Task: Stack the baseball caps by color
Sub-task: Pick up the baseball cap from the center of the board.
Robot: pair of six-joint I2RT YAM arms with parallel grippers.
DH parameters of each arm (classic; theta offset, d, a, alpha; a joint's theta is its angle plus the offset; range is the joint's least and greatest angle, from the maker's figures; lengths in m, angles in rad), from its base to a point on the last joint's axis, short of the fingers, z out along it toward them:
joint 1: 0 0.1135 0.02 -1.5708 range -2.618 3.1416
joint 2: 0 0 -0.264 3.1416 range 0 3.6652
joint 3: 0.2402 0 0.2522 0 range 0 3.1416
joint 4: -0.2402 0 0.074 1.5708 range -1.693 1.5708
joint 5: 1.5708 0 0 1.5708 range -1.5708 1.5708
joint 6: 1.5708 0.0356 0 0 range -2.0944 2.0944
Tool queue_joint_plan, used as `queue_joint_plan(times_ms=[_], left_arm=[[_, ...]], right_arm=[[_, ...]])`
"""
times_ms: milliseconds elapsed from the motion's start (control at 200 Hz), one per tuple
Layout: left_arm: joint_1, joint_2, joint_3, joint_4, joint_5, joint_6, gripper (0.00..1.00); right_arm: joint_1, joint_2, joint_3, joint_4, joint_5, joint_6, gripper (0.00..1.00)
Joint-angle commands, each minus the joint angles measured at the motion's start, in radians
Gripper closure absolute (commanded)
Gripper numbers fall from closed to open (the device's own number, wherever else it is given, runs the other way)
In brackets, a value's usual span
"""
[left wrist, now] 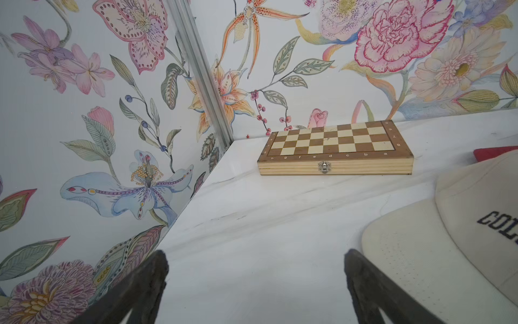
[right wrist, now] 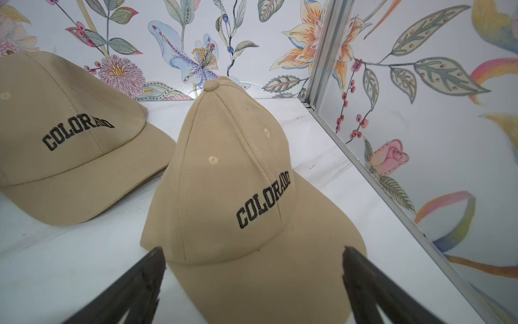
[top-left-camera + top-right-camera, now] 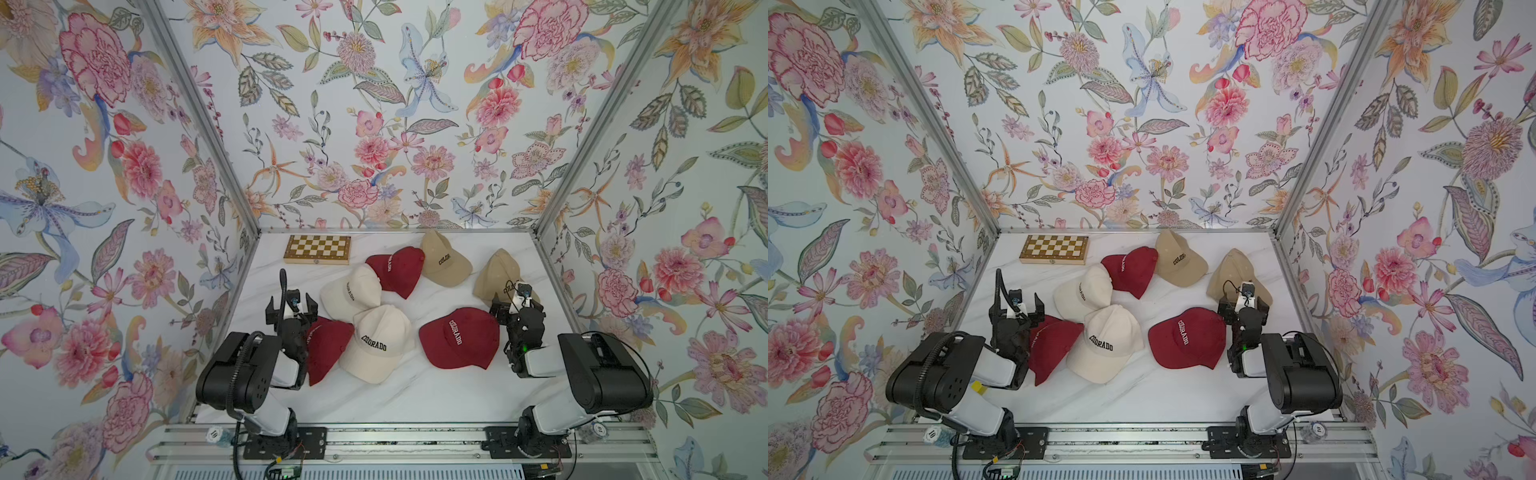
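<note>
Top views are filled at lower centre by the table [image 3: 415, 399], where seven caps [image 3: 376, 345] lie scattered, unstacked. Red caps [image 3: 461, 338] and cream caps [image 3: 349, 291] overlap left of centre, so a neighbour could be dragged when one is lifted. Tan caps [image 3: 446, 257] sit right of centre. All look soft, curved-brimmed, lettered COLORADO. Both grippers are spread and empty: left gripper [image 3: 291, 303] left of centre, right gripper [image 3: 516, 309] over a tan brim.

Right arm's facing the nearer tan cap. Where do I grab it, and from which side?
Grip the brim of the tan cap at its front edge, coming in low from the robot's side. The brim is flat, likely stiff, and points at the open right gripper, whose jaws stand either side of it; the domed crown would probably crumple.
</note>
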Motion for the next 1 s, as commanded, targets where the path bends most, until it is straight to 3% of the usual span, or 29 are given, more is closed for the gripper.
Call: queue_joint_plan(times_ms=[0, 395, 996], left_arm=[[0.007, -0.007, 0.003, 0.018, -0.005, -0.009, 0.0], [0.034, -0.015, 0.039, -0.022, 0.053, -0.026, 0.0], [0.033, -0.014, 0.038, -0.02, 0.051, -0.024, 0.0]], right_arm=[[0.002, -0.014, 0.013, -0.006, -0.011, 0.011, 0.01], [0.0, -0.014, 0.015, -0.012, -0.013, 0.012, 0.01], [0.007, -0.013, 0.014, -0.008, 0.002, 0.005, 0.01]])
